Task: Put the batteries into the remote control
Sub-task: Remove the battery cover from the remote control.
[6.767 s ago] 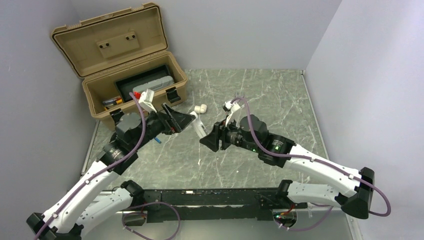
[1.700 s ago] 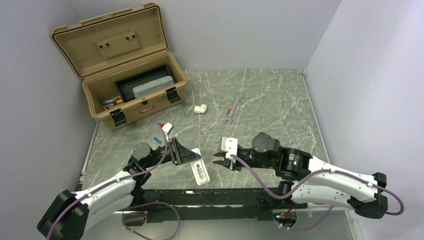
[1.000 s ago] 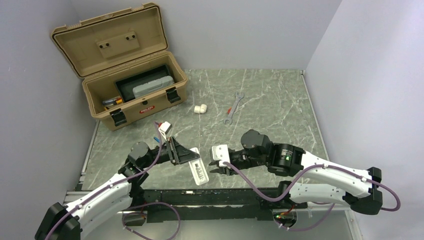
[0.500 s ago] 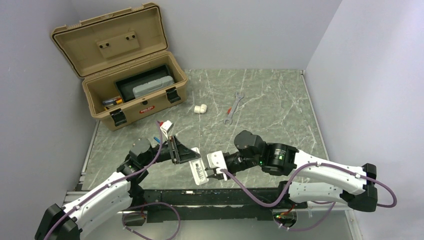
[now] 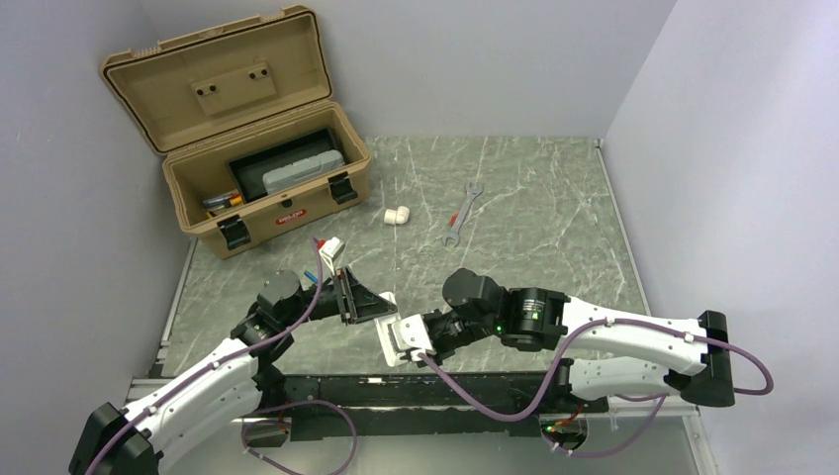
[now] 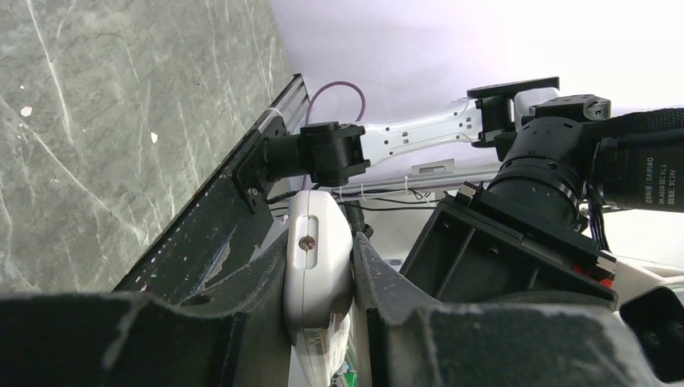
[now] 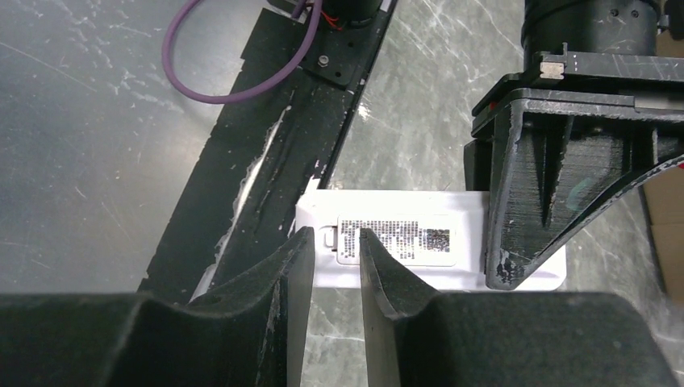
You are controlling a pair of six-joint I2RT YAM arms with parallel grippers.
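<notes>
Left pincer (image 5: 381,305): closed on the remote control (image 7: 403,208). I see one end of it clamped between the two fingers.
Right pincer (image 7: 335,235): the fingers stand a little apart, and I see nothing held between them. The tips are at the free end of the remote control, by the small tab next to the printed label. I cannot tell if they touch it.
Remote control: at the near edge of the table (image 5: 534,198), by the black rail, between the two pincers.
Batteries (image 5: 222,202): I see small orange-red pieces in the left end of the open tan case (image 5: 297,213), well apart from the remote control.
</notes>
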